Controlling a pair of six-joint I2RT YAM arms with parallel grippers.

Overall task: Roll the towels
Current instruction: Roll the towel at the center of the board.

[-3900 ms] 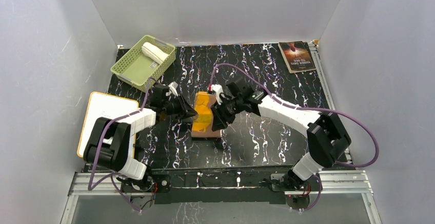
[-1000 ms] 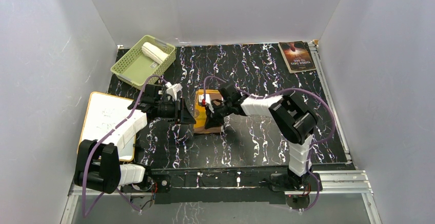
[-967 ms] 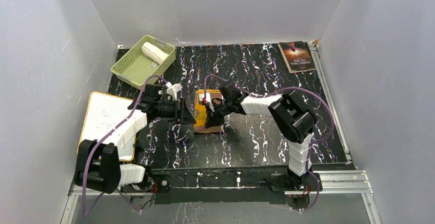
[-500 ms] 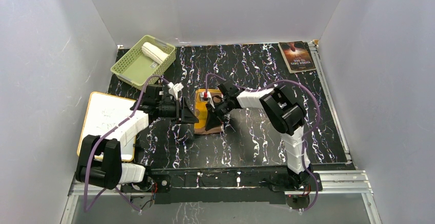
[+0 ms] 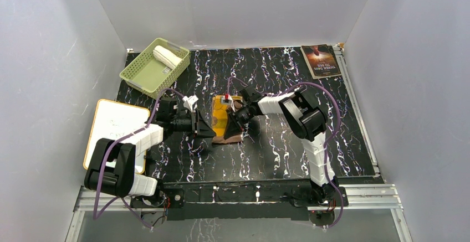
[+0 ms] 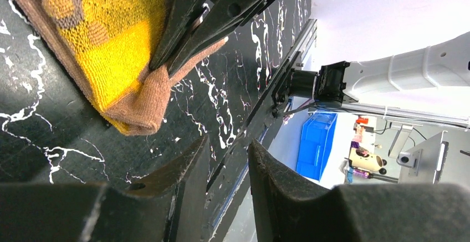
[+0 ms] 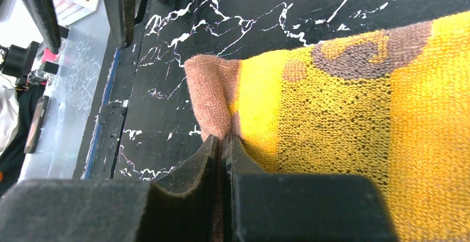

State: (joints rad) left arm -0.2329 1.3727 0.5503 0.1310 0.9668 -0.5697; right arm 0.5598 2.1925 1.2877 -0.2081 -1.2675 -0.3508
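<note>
The mustard-yellow towel (image 5: 220, 121) lies mid-table, its tan-brown side (image 5: 229, 137) folded up at the near end. My right gripper (image 5: 236, 121) is shut on that brown fold (image 7: 208, 92), pinching the edge between its fingertips (image 7: 223, 140). My left gripper (image 5: 208, 132) hovers at the towel's left near corner, open by a narrow gap (image 6: 227, 142) with nothing in it. The yellow towel (image 6: 111, 48) lies just beyond its tips, apart from them. The cream-white towel (image 5: 166, 56) lies rolled in the green basket (image 5: 145, 75).
A dark-covered book (image 5: 320, 60) lies at the far right corner. A white board (image 5: 113, 134) rests at the left edge beside my left arm. The basket stands at the far left.
My left gripper has slid slightly nearer and right along the towel's left edge, and its jaws have widened. My right arm has come down, now pinching the brown edge.
</note>
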